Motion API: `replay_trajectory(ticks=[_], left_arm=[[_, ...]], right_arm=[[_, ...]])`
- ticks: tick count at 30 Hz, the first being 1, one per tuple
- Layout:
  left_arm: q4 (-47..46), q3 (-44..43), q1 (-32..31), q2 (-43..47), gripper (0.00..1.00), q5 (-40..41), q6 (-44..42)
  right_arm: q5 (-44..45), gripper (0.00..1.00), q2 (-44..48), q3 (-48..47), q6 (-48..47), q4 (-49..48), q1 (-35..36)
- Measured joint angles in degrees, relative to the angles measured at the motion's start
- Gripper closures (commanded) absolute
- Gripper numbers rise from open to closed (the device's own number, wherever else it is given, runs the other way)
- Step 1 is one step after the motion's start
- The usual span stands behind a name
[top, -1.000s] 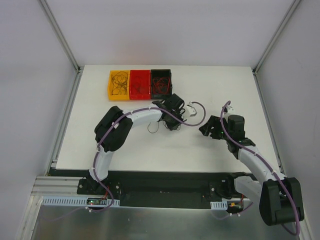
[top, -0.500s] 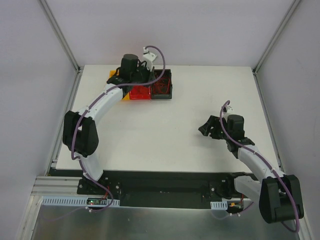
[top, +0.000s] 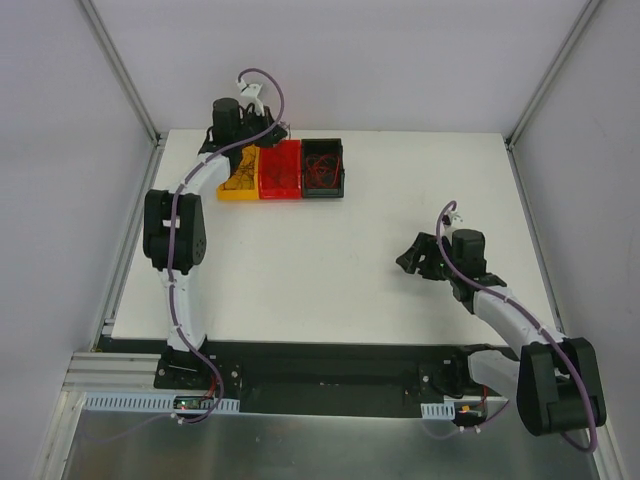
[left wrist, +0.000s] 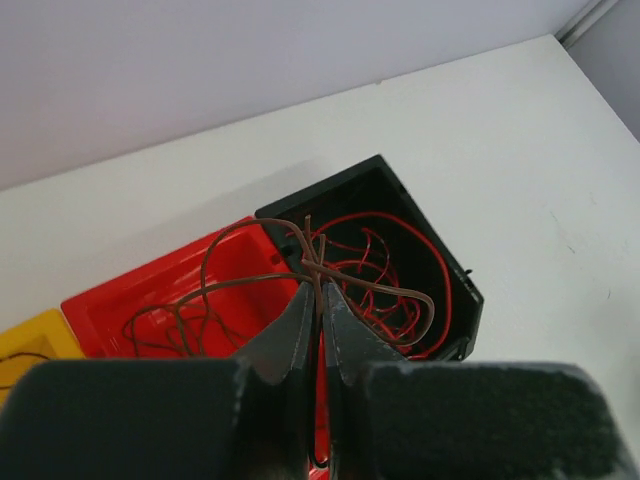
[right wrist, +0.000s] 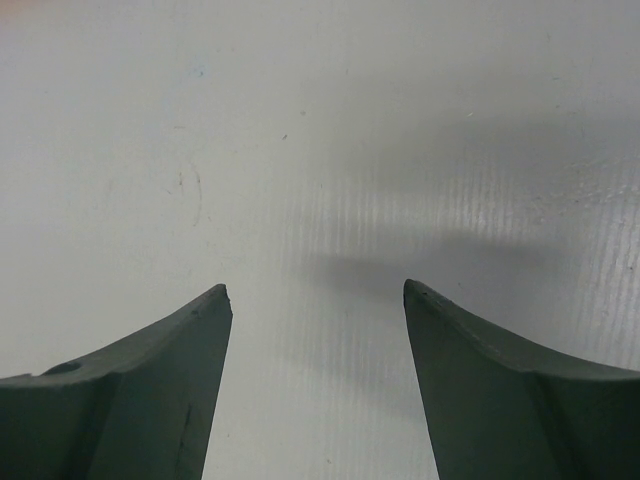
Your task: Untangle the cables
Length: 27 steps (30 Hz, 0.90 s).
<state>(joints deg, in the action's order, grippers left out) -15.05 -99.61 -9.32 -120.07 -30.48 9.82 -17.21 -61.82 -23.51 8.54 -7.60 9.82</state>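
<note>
Both left jaws are pressed together, pinching a thin brown cable [left wrist: 250,284] right at their tips. Above the tips the strand bunches into a small crossing. From there it spreads in loose loops, one to the left over the red bin [left wrist: 150,290] and one to the right over the black bin [left wrist: 400,190]. Whether those loops touch what lies below cannot be told. Curly red cables [left wrist: 370,270] lie inside the black bin, and more brown curls [left wrist: 180,318] lie in the red bin. A corner of the yellow bin [left wrist: 30,340] shows beside the red one, with a dark strand in it. The three bins stand side by side, touching, in a row along the far edge of the worktop [top: 330,260], toward its far-left corner. The left jaws hang over that row.

The right jaws are spread wide with nothing between them, over bare worktop. They sit toward the right edge, about midway between the near and far edges, well apart from the bins.
</note>
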Motion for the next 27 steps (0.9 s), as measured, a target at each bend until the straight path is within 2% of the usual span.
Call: replay_trajectory(ticks=[6, 13, 19, 22, 25, 27], left_arm=[[-3.5, 7.3, 1.68, -1.38, 1.0, -0.61, 5.16], [3.17, 6.78, 1.66, -3.45, 1.0, 2.05, 10.67], [11.26, 4.96, 1.88, -3.45, 0.65, 6.49, 14.25], [14.84, 2.73, 1.9, -3.28, 0.53, 7.06, 15.15], [17.27, 2.56, 1.9, -1.75, 0.44, 7.19, 16.17], [18.97, 2.78, 1.9, -0.09, 0.34, 7.19, 16.61]], right_arm=[[-0.04, 0.28, -1.92, 0.0, 0.0, -0.35, 0.0], [-0.24, 0.28, -2.03, 0.0, 0.02, -0.74, -0.17], [-0.81, 0.27, -1.64, 0.0, 0.02, -0.74, -0.17], [-1.11, 0.27, -1.09, 0.0, 0.02, -0.74, -0.2], [-1.25, 0.27, -0.33, 0.0, 0.02, -0.74, -0.2], [-1.27, 0.28, 0.04, 0.0, 0.02, -0.74, -0.22]])
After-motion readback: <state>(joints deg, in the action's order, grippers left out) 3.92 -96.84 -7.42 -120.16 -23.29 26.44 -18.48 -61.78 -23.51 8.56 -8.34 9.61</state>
